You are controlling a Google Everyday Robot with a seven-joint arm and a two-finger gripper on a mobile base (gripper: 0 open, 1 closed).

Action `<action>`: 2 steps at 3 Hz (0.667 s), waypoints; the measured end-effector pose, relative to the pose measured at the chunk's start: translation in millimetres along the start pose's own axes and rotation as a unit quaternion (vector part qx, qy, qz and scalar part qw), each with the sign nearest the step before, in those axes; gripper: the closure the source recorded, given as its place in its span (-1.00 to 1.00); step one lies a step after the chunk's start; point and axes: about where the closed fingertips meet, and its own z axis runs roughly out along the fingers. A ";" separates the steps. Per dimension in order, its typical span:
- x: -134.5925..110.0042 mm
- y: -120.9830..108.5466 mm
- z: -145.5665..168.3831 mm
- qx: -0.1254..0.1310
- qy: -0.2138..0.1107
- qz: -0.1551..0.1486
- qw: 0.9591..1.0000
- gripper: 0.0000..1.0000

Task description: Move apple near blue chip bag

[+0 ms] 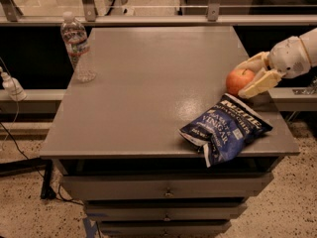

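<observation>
The red-orange apple is low over the right side of the grey table, just behind the blue chip bag. My gripper reaches in from the right. Its cream fingers are opening around the apple. The dark blue wrinkled bag, lettered "VINEGAR", lies flat at the table's front right corner, a small gap from the apple. I cannot tell whether the apple rests on the table top.
A clear plastic water bottle stands at the table's back left edge. Drawers sit under the table top. A rail runs behind the table. Cables and a white pump bottle are at the left.
</observation>
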 end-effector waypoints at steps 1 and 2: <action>0.3 -2.6 4.2 -0.007 0.002 -0.009 1.000 -0.28; 0.8 -4.1 5.1 -0.009 0.004 -0.013 1.000 -0.73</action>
